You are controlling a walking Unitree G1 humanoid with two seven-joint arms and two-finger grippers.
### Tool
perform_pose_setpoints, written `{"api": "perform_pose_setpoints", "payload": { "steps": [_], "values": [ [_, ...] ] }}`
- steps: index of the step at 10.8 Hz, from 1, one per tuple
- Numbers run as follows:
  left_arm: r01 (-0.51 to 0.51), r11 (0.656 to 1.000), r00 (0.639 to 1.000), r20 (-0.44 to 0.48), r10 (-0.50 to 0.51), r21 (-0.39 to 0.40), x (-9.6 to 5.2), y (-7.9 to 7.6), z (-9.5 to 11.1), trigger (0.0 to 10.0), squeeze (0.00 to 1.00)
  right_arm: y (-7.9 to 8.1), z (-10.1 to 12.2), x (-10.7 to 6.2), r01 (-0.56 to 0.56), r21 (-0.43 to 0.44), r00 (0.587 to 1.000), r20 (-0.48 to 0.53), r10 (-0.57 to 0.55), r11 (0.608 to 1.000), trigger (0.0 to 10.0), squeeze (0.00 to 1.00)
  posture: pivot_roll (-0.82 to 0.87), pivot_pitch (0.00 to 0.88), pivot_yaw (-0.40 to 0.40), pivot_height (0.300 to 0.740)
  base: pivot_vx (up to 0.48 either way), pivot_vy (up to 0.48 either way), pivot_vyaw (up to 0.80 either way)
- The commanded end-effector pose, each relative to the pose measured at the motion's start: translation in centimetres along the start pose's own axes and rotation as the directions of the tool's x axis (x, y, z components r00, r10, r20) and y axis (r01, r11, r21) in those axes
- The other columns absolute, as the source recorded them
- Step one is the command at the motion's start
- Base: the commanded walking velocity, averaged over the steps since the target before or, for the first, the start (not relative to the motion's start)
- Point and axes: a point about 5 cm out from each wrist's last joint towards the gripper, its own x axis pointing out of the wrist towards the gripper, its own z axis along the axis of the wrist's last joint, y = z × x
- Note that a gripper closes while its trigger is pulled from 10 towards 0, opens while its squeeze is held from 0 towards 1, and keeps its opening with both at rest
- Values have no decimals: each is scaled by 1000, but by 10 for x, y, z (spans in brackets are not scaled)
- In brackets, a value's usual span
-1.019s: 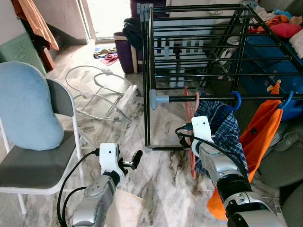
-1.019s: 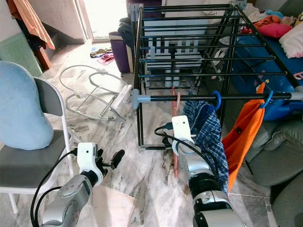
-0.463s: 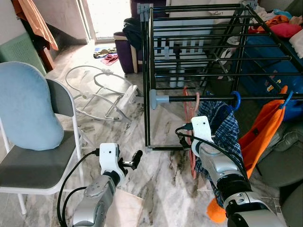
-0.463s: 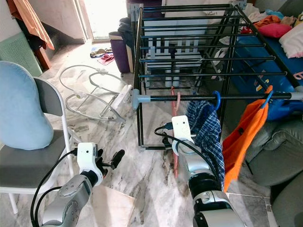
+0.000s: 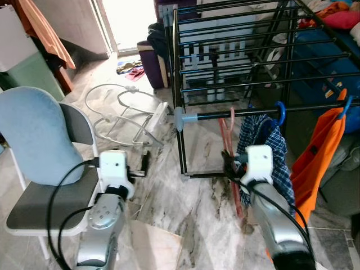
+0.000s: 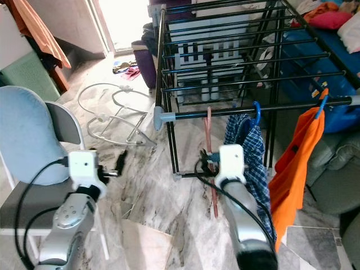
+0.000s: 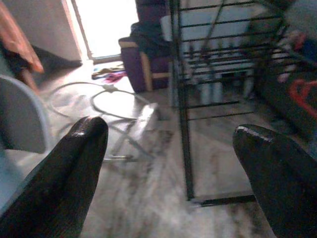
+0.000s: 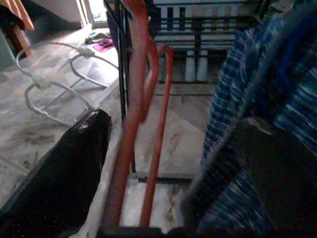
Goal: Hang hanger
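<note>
The red hanger (image 5: 228,140) hangs by its hook from the front rod (image 5: 264,111) of the black rack (image 5: 225,62), centre of the frame, its long body dangling toward the marble floor (image 5: 169,208). The right gripper (image 8: 168,168) sits low beside it, fingers (image 8: 64,173) set wide with the hanger's two red bars running between them (whether either finger touches the bars cannot be told). Just right of the hanger a blue checked shirt (image 5: 264,146) hangs on a blue hook (image 5: 279,112), and an orange garment (image 5: 320,152) hangs farther right. The left gripper (image 7: 173,163) hovers at lower left with fingers (image 7: 69,168) wide apart, holding nothing. A chair (image 5: 50,197) with a blue cushion (image 5: 34,135) stands at the left edge.
</note>
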Motion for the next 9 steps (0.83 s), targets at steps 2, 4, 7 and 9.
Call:
{"api": "perform_pose_setpoints", "payload": {
  "steps": [2,4,7,9],
  "values": [
    [-50,998,999,15,50,24,-3,10,2,10000,0,6,11,-3,-48,-19,998,50,49,999,10000,0,-151,0,139,740,0,0,0],
    [-70,997,997,22,69,32,-13,9,6,10000,0,5,11,-9,-60,-76,997,48,64,995,10000,0,-144,0,132,740,0,0,0],
    [-91,995,996,-7,91,33,-12,7,0,10000,0,13,5,-8,-97,-96,995,6,98,991,10000,0,-138,0,111,740,0,0,0],
    [-99,994,995,-1,100,43,-7,5,1,10000,0,21,12,-3,-135,-129,990,11,138,982,10000,0,-138,0,98,740,0,0,0]
  ]
}}
